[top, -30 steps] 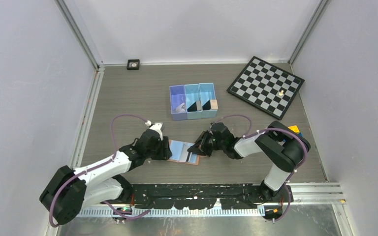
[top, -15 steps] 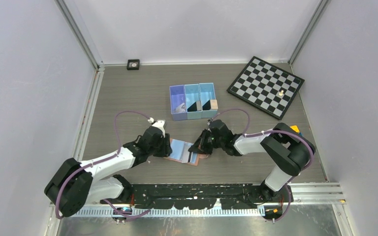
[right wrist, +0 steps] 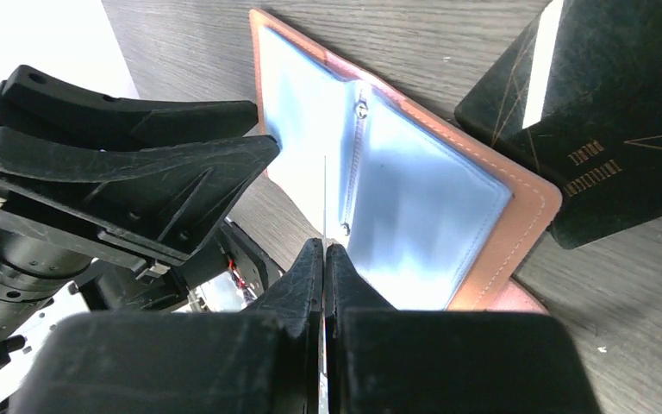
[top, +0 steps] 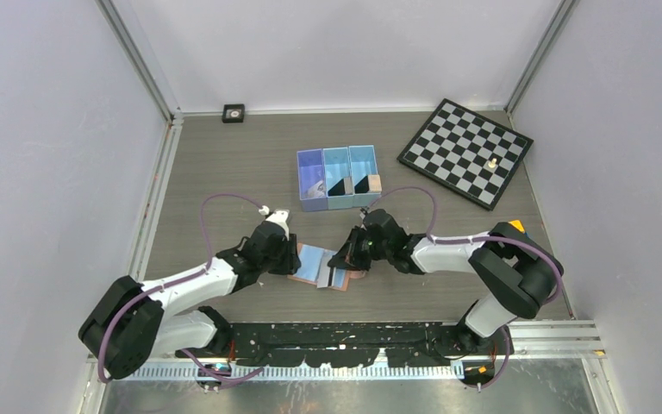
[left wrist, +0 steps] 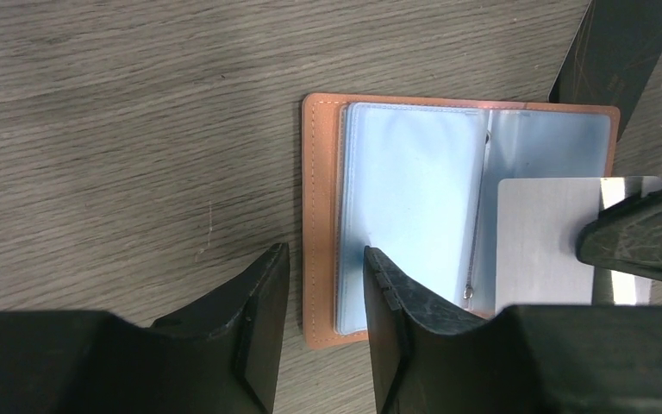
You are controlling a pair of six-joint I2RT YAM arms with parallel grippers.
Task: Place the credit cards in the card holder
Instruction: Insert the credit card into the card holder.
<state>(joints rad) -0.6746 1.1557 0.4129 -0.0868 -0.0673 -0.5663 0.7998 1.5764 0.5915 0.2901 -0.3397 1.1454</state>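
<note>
the holder [left wrist: 405,216] lies open on the tabletop [left wrist: 121,129], blue pages up. the right claw [right wrist: 324,248] is closed on a card [left wrist: 543,250], seen edge-on between its fingers, over the holder's page on that arm's side. the left claw [left wrist: 323,259] stands partly open, straddling the holder's opposite edge, pinching nothing. a second card [right wrist: 629,129] lies just beside the holder.

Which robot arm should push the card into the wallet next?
The right one. The right gripper is shut on a card over the open card holder. The left gripper holds no card; its open jaws straddle the holder's edge.
</note>
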